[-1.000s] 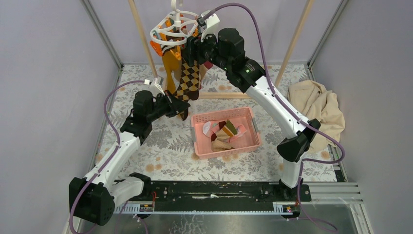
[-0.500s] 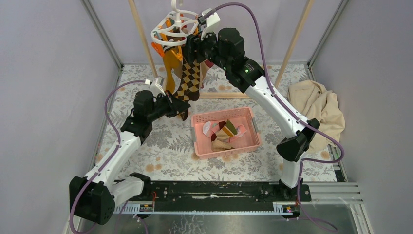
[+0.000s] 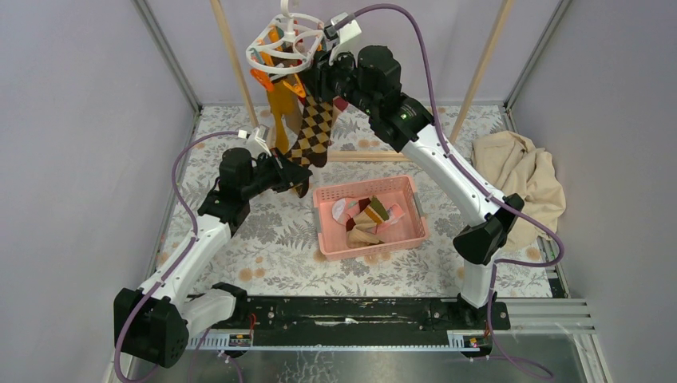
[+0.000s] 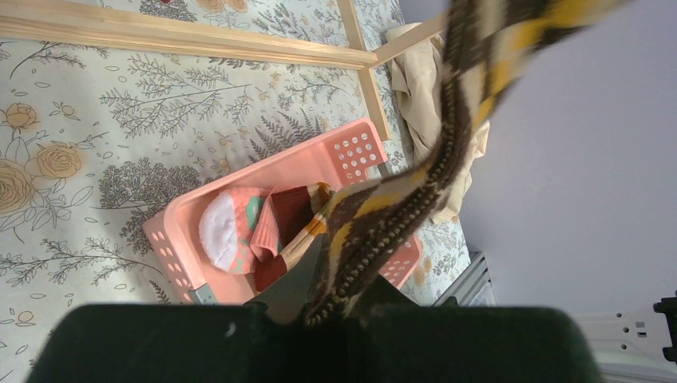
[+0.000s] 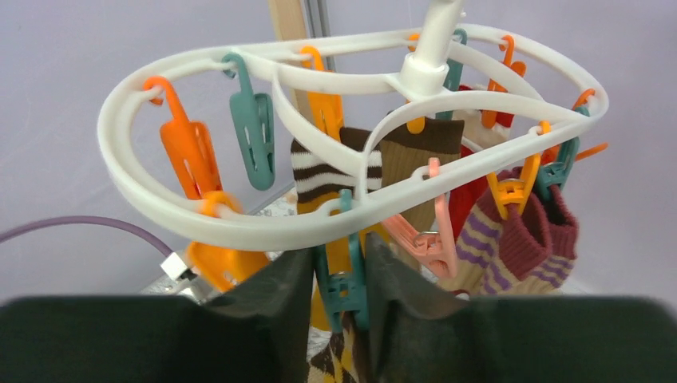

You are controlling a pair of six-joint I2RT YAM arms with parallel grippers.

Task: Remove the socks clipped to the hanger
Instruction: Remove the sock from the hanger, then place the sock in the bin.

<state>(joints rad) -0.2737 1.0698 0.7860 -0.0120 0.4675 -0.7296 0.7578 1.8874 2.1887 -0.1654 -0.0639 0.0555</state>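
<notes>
Argyle sock (image 3: 313,132) hangs above L gripper (image 4: 335,299), toe end clamped in its jaws. Cuff sits in teal clip (image 5: 342,275) on hanger (image 5: 263,233). R gripper (image 5: 339,297) pinches that clip. Sock looks soft, light, stretchy; hold low, pull gently once clip opens.

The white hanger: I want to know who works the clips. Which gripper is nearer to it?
Right. The right gripper grips a teal clip on the hanger; the left gripper is well below, holding the argyle sock low down near the pink basket.
</notes>
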